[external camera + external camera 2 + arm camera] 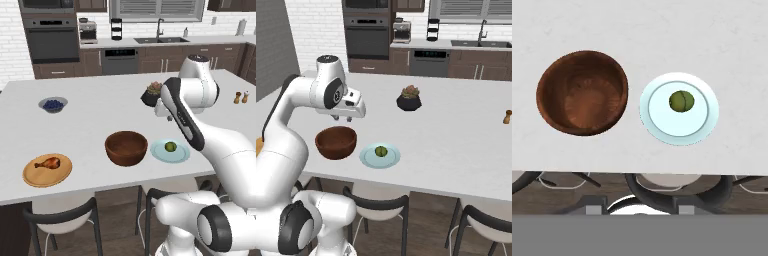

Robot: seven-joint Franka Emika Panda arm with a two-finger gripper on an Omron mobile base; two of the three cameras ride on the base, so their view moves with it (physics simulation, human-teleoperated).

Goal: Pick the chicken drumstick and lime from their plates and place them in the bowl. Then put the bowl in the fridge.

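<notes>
The reddish-brown wooden bowl [126,147] [336,142] [582,91] stands empty near the counter's front edge. Just right of it, the lime [170,146] [380,151] [681,101] rests on the pale blue-green plate [159,152] [368,159] [657,120]. Further left, the chicken drumstick [47,163] lies on the tan wooden plate [47,177]. My gripper [342,119] hangs open and empty above the counter, just behind the bowl and looking down on both bowl and lime plate. A tall grey wall [273,45] fills the far left; I cannot see the fridge.
A small grey bowl of blueberries [53,104] sits at the back left of the island. A black pot with a plant [151,94] [409,99] stands behind the hand, with two shakers [241,97] to the right. Chairs [60,215] line the front edge. A wall oven [51,37] is beyond.
</notes>
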